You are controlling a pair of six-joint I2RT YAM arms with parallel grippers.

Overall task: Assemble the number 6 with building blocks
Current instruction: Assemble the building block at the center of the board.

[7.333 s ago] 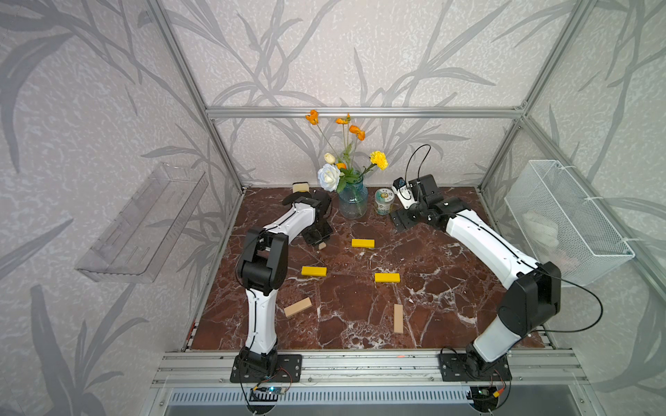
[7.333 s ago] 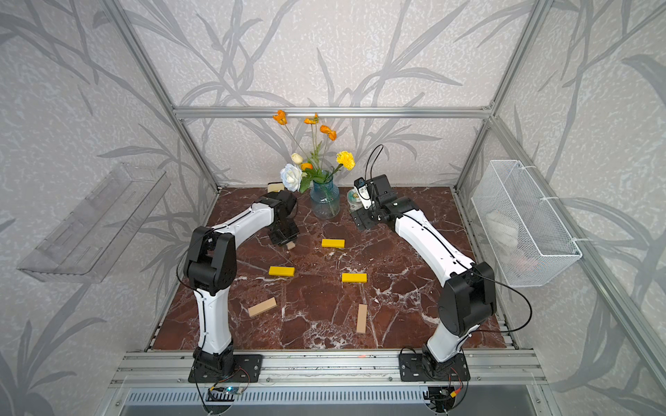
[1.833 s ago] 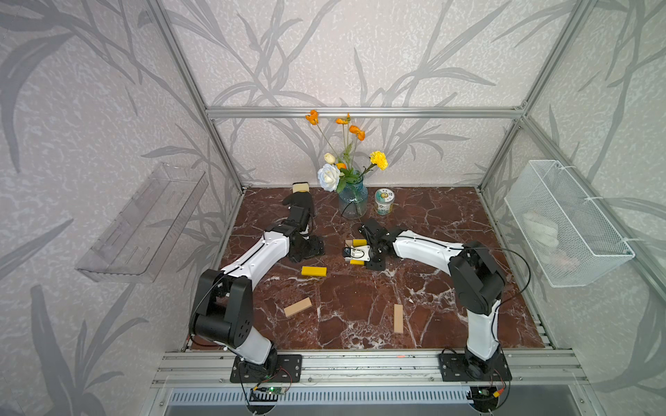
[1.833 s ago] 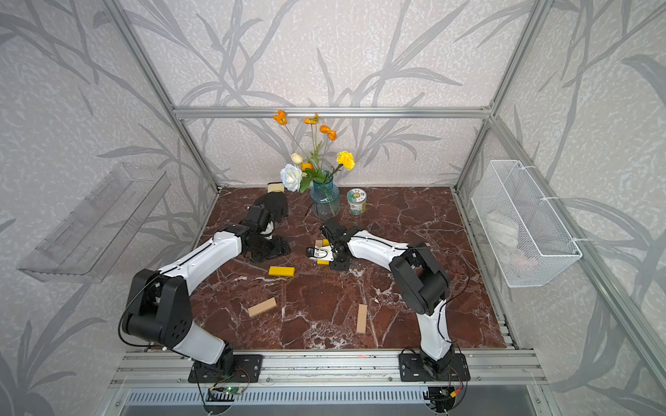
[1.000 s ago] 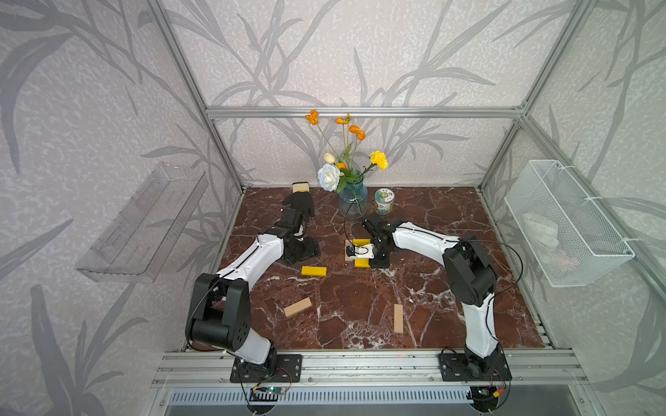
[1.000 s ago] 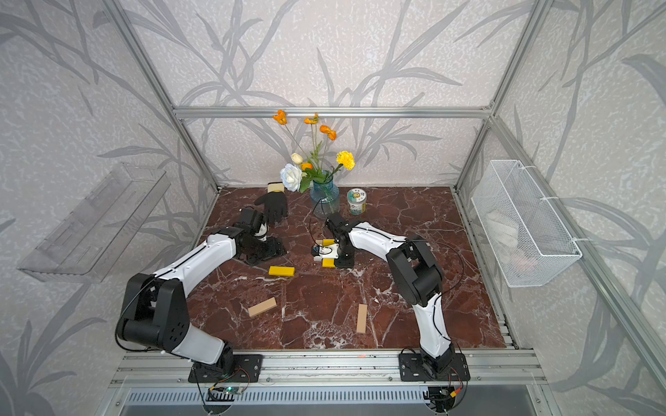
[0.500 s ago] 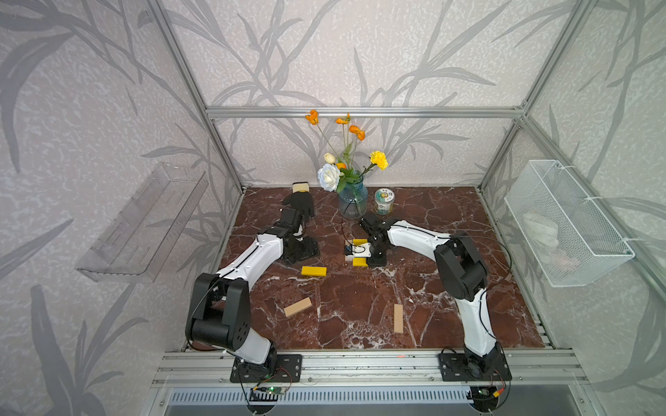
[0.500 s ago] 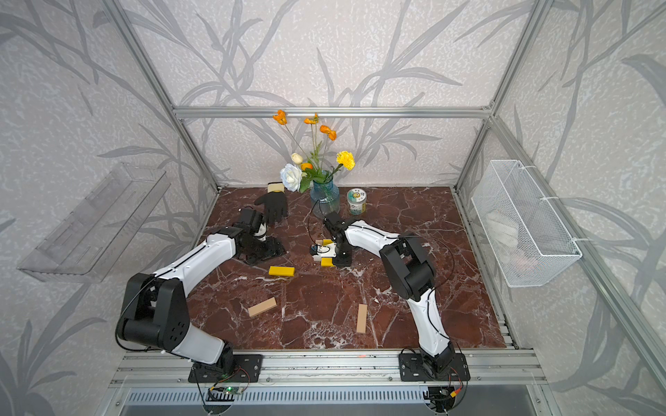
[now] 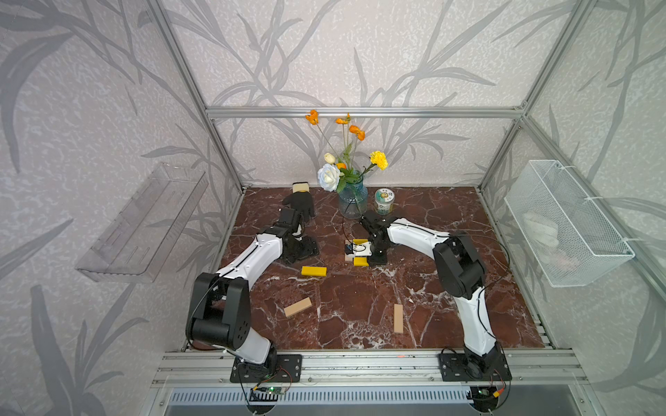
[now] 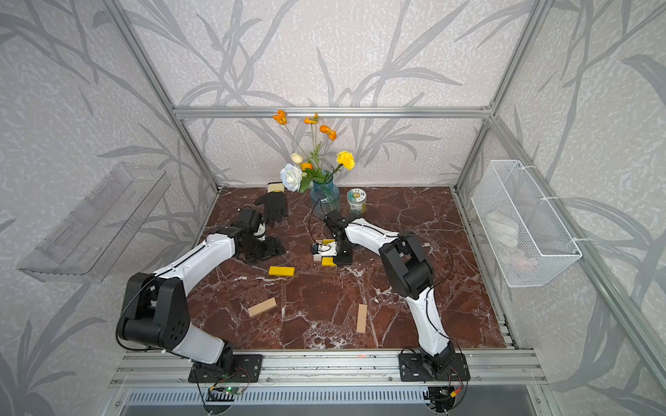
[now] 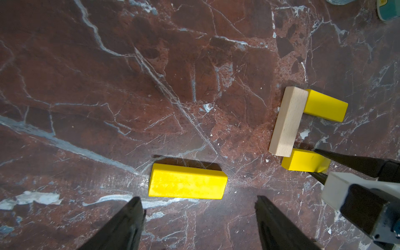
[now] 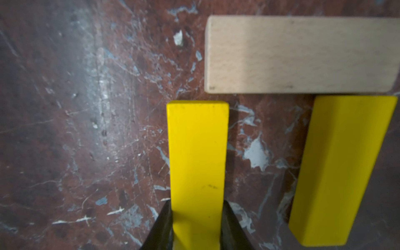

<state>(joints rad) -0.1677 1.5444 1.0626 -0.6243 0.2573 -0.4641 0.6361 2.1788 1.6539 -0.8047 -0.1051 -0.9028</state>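
Although the number 6 [image 10: 328,262] is only half built, three members now lie in place at the middle of the worktop [image 9: 360,324], just near of the glass vase [image 9: 353,205]: one tan bar [image 11: 287,121] running near-to-far, a yellow bar [image 11: 324,105] pointing right from its far end, and a second yellow bar [image 12: 198,151] pointing right at its near end. The second yellow bar is the change: seconds ago it lay loose right of centre, and the right claw [image 12: 196,202], then up by the jar [image 9: 384,201], has brought it here and is clenched on its right end. It does not quite touch the tan bar. Judged effect: top, upper-left and middle strokes are set; the lower loop remains.

Count of building blocks: six. Yellow, three: two in the digit, plus a loose yellow bar [image 9: 313,271] to the left and nearer. Tan, three: one in the digit, a near-left tan bar [image 9: 297,307] and a near-right tan bar [image 9: 398,318], both loose. The left claw [image 11: 198,200] is released and empty, poised just far of the loose yellow bar. Also present: one vase, one jar, one black glove [image 9: 301,205]
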